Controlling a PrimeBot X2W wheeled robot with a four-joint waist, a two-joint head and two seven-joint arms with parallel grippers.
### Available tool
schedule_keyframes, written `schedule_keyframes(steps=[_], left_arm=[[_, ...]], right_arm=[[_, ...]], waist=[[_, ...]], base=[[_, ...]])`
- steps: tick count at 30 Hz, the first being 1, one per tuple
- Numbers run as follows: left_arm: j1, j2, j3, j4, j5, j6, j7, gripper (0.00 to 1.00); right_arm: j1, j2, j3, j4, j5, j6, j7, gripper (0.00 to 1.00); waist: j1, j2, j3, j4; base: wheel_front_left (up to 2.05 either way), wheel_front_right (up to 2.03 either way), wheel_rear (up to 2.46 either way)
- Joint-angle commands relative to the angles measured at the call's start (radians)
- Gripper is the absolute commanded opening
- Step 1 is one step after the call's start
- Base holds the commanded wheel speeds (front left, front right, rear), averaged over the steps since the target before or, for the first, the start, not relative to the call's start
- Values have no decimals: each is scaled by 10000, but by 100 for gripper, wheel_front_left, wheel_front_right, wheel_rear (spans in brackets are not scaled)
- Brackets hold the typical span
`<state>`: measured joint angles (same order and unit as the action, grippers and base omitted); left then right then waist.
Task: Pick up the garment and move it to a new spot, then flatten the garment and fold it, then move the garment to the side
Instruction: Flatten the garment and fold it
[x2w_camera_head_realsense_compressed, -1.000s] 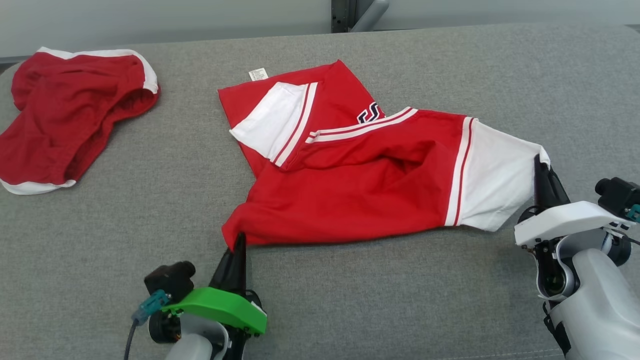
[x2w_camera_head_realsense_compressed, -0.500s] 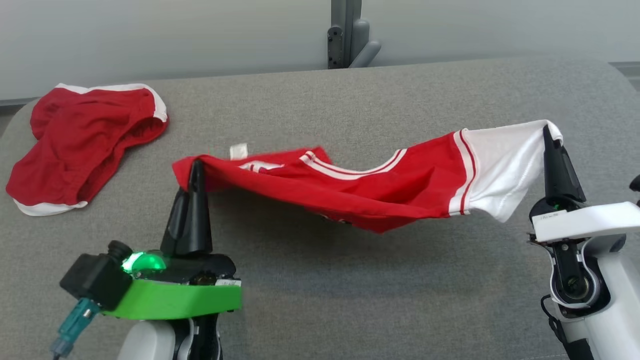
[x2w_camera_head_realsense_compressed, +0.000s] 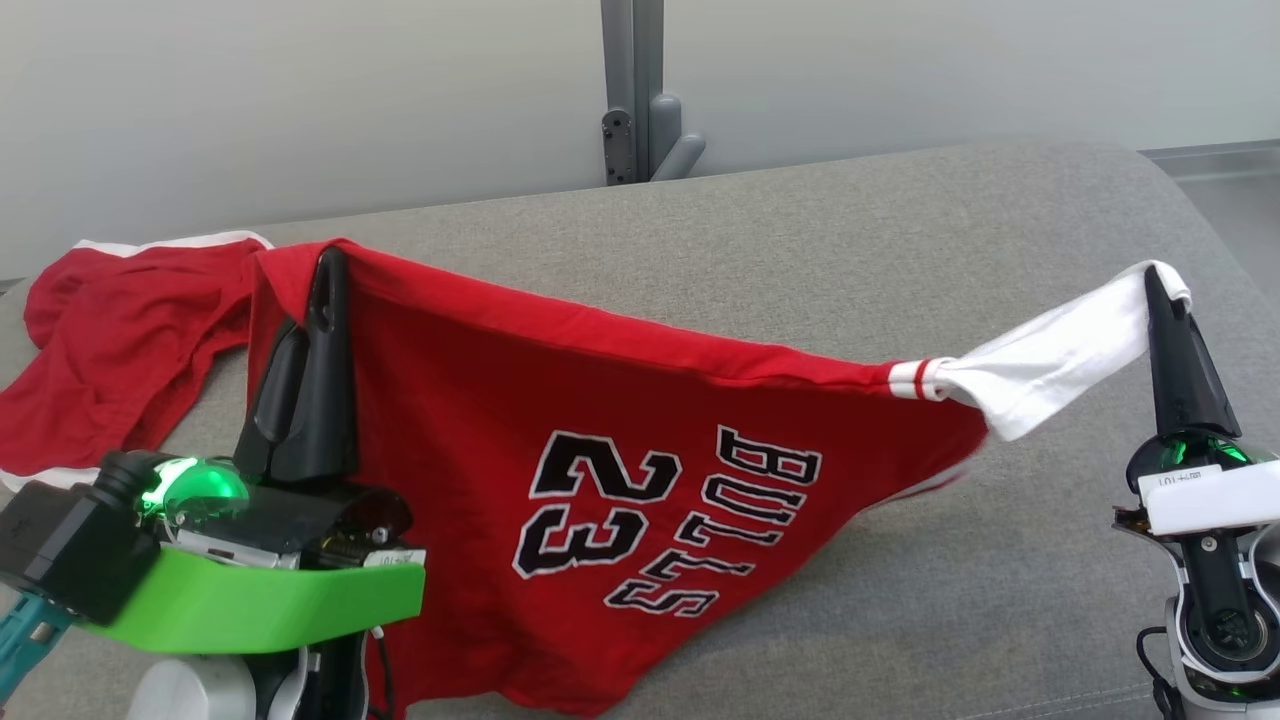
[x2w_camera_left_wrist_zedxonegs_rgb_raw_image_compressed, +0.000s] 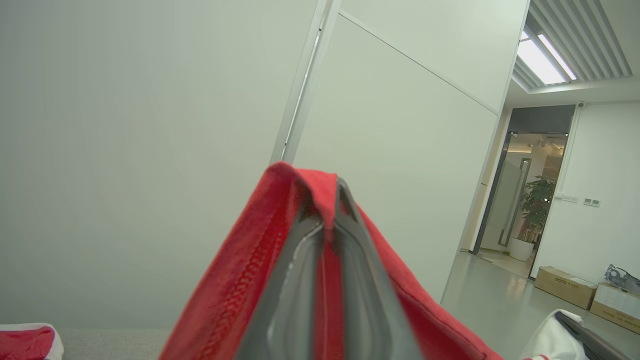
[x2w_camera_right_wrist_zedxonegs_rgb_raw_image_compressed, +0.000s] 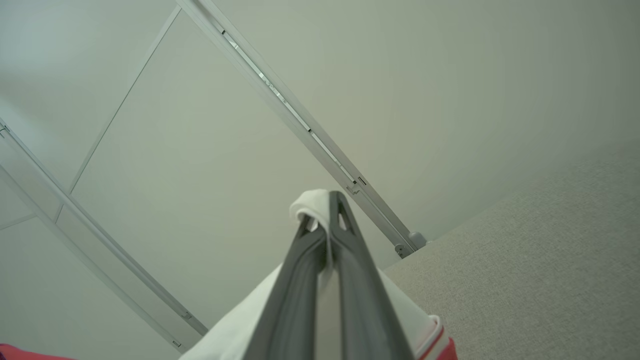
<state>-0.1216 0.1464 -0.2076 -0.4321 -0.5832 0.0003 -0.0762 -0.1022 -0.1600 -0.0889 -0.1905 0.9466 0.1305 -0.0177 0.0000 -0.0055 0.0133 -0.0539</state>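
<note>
The garment (x2w_camera_head_realsense_compressed: 620, 470) is a red jersey with white sleeves and black "BULLS 23" lettering, hanging stretched above the grey surface (x2w_camera_head_realsense_compressed: 780, 240). My left gripper (x2w_camera_head_realsense_compressed: 328, 262) is shut on its red corner at the upper left; the left wrist view has red cloth (x2w_camera_left_wrist_zedxonegs_rgb_raw_image_compressed: 240, 285) draped over the gripper (x2w_camera_left_wrist_zedxonegs_rgb_raw_image_compressed: 327, 200). My right gripper (x2w_camera_head_realsense_compressed: 1158, 278) is shut on the white sleeve (x2w_camera_head_realsense_compressed: 1060, 355) at the right. The right wrist view has that white cloth (x2w_camera_right_wrist_zedxonegs_rgb_raw_image_compressed: 305, 205) pinched in the right gripper (x2w_camera_right_wrist_zedxonegs_rgb_raw_image_compressed: 330, 200). The jersey's lower edge sags to the surface.
A second red garment with white trim (x2w_camera_head_realsense_compressed: 110, 340) lies crumpled at the far left of the grey surface, partly behind the held jersey. A grey post (x2w_camera_head_realsense_compressed: 635, 90) stands against the pale wall behind. Boxes (x2w_camera_left_wrist_zedxonegs_rgb_raw_image_compressed: 565, 285) and a doorway are beyond in the left wrist view.
Both grippers have lifted the jersey off the surface; it went from bunched to spread and hanging, lettering now facing me. The head camera has tilted up, shifting the whole picture.
</note>
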Motion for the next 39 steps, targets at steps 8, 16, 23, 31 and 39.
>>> schedule_keyframes(steps=[8, 16, 23, 31, 39], left_arm=[[-239, 36, 0, -346, -80, 66, 88, 0], [-841, 230, 82, -1212, -440, 60, 698, 0], [-3307, 656, 320, -185, -963, -179, 1908, 0], [-8521, 1150, 619, 3622, -903, -245, 3106, 0], [-13193, 1507, 808, 7610, 128, -462, 1885, 0]], right_arm=[[308, 689, -437, -1072, -303, 3, 797, 0], [127, 997, -444, -2439, 367, 3, 1402, 0], [-2185, 1057, -378, -1521, 37, 5, 1949, 0], [-7836, 1090, -482, 2194, -1146, 5, 1709, 0], [-13297, 1084, 94, 6342, -2104, 5, -1195, 0]], waist=[[0, 55, 33, -296], [0, 55, 352, -318], [0, 55, 1534, -235], [0, 55, 3546, -308], [0, 55, 4781, -830]], base=[[0, 0, 0], [0, 0, 0], [0, 0, 0], [0, 0, 0], [0, 0, 0]])
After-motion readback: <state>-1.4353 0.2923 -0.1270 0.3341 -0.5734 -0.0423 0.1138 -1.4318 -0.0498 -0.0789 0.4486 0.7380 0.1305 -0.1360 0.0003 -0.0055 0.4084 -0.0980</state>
